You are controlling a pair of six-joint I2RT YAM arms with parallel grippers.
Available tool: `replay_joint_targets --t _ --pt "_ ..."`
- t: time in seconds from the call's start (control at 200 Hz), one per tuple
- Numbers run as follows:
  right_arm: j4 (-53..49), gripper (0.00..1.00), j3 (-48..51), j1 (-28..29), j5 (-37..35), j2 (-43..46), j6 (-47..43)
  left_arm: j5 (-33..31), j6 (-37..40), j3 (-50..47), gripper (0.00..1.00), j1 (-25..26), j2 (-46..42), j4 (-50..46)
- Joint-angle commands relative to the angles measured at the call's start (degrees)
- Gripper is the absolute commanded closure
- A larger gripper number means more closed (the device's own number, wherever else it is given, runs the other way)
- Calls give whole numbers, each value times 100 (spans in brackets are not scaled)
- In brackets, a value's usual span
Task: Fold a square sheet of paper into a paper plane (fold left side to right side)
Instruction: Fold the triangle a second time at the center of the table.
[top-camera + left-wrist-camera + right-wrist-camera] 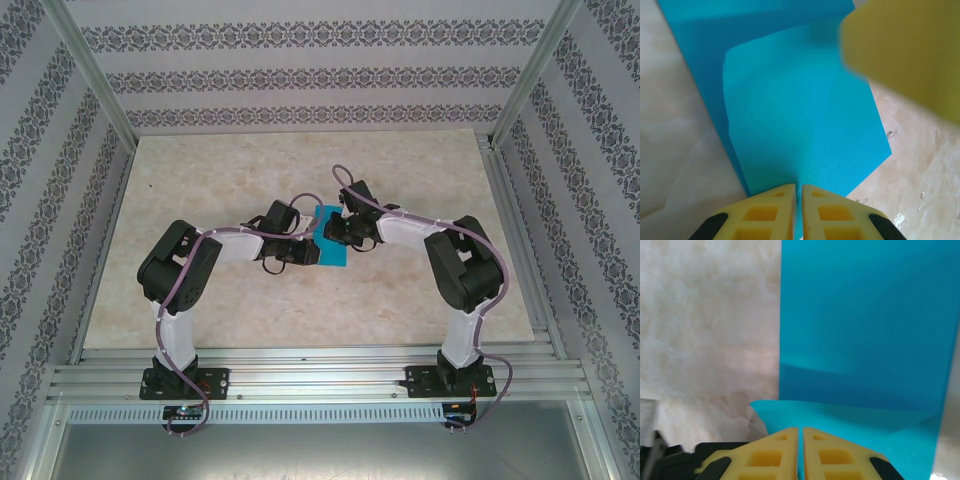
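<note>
- The square sheet of paper [330, 245] lies near the middle of the pale marbled bench [250, 165], between the two arms, which reach in from either side.
- It is partly folded: one blue layer overlaps another, with soft creases across it.
- Left jaws: drawn narrow, the yellow fingers [765, 215] over the sheet near its edge, with a sliver of blue between them.
- Right jaws: equally narrow, the fingers [835, 455] over a lifted, curled flap of the sheet while the rest lies flat on the bench.
</note>
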State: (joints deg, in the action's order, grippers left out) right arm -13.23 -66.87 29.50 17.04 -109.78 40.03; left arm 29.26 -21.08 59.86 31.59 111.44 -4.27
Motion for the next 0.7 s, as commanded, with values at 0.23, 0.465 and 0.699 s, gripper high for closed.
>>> replay_joint_targets --t 0.23,0.465,0.699 --pt "-477 89 -239 -58 -428 -707 65 -129 119 -314 85 285 149 -789" --pt "-606 89 -220 -195 -448 -765 -17 -183 95 -799 85 281 -96 -801" --pt "-557 89 -203 -187 -368 -760 -31 -359 -81 -1449 85 284 -452 -645"
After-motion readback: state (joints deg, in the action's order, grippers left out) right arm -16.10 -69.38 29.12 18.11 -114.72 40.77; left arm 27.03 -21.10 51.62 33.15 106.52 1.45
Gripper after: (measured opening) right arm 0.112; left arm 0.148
